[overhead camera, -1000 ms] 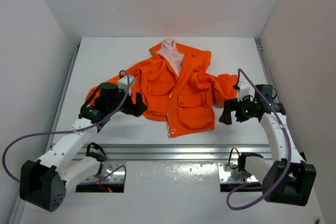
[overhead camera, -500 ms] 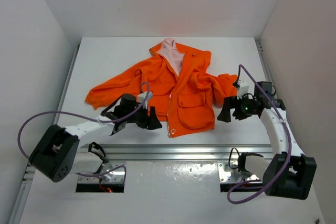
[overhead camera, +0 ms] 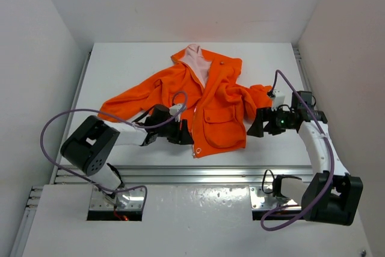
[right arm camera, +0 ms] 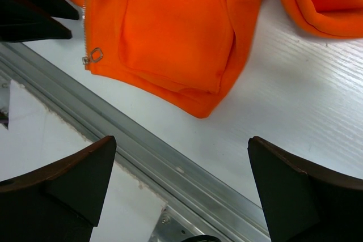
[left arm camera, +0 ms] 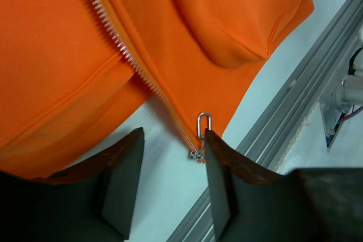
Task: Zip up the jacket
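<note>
The orange jacket [overhead camera: 204, 97] lies flat on the white table, front up, pink lining showing at the collar. Its zipper is undone, and the silver pull ring [left arm camera: 203, 125] and slider sit at the bottom hem [overhead camera: 196, 150]. My left gripper [overhead camera: 185, 132] is low at that hem. Its jaws stand apart, with the end of the zipper teeth between them [left arm camera: 173, 134] and the ring just beside the right finger [left arm camera: 218, 157]. My right gripper [overhead camera: 255, 126] hovers wide open off the jacket's right hem corner [right arm camera: 181, 140], holding nothing.
An aluminium rail [overhead camera: 198, 173] runs along the table's near edge, just below the hem. The jacket's left sleeve [overhead camera: 129, 97] stretches out to the left. Its right cuff [right arm camera: 323, 4] is bunched beside my right gripper. White walls close in both sides.
My left arm has swung right from the sleeve to the hem at the zipper's end, and its jaws have narrowed. My right gripper drifted slightly left and stayed wide open.
</note>
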